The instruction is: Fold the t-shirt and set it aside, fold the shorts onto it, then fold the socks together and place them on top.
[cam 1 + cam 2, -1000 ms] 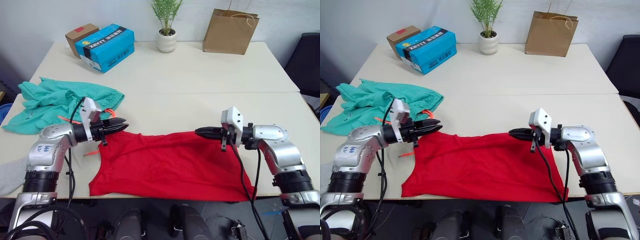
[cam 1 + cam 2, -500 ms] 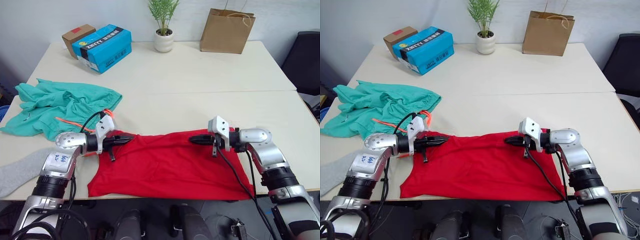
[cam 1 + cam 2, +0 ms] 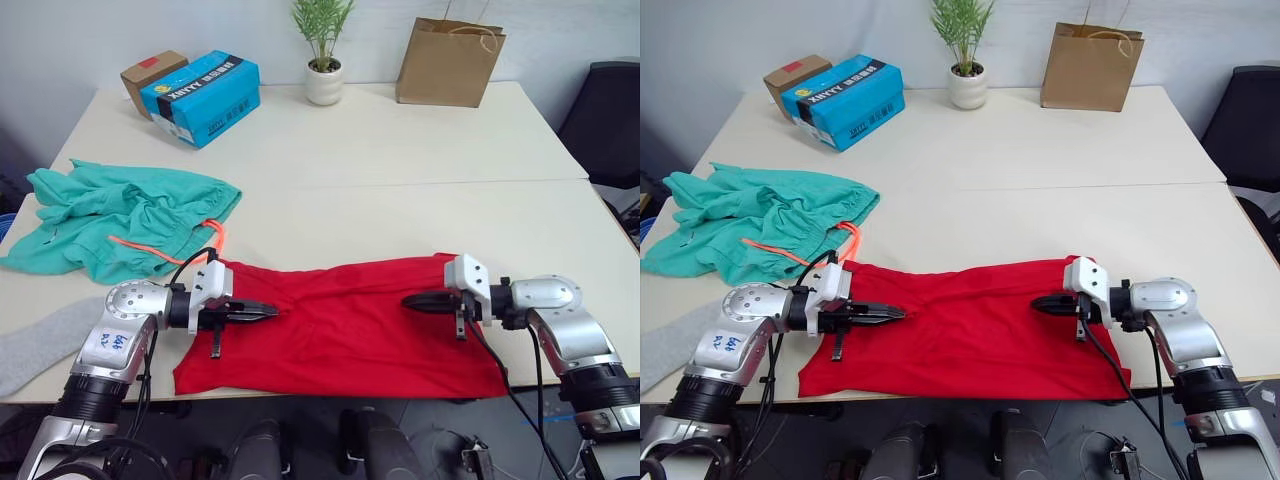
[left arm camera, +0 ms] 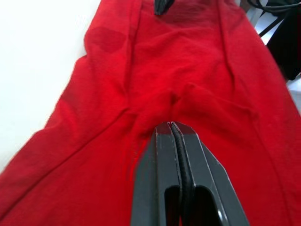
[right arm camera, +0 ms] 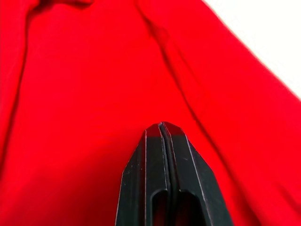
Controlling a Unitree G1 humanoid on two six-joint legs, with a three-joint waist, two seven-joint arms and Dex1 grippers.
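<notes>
Grey sock [image 3: 40, 340] beside left arm

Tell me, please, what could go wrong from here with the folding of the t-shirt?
1. The t-shirt lies along the near table edge; a pull toward the robot could drag it off.
2. Both hands, left and right, are shut on the t-shirt with wrinkles around them, so the fold may bunch or come out uneven.
3. The shorts lie close to the shirt's left end, with the drawstring toward it; the left arm might snag it.
</notes>
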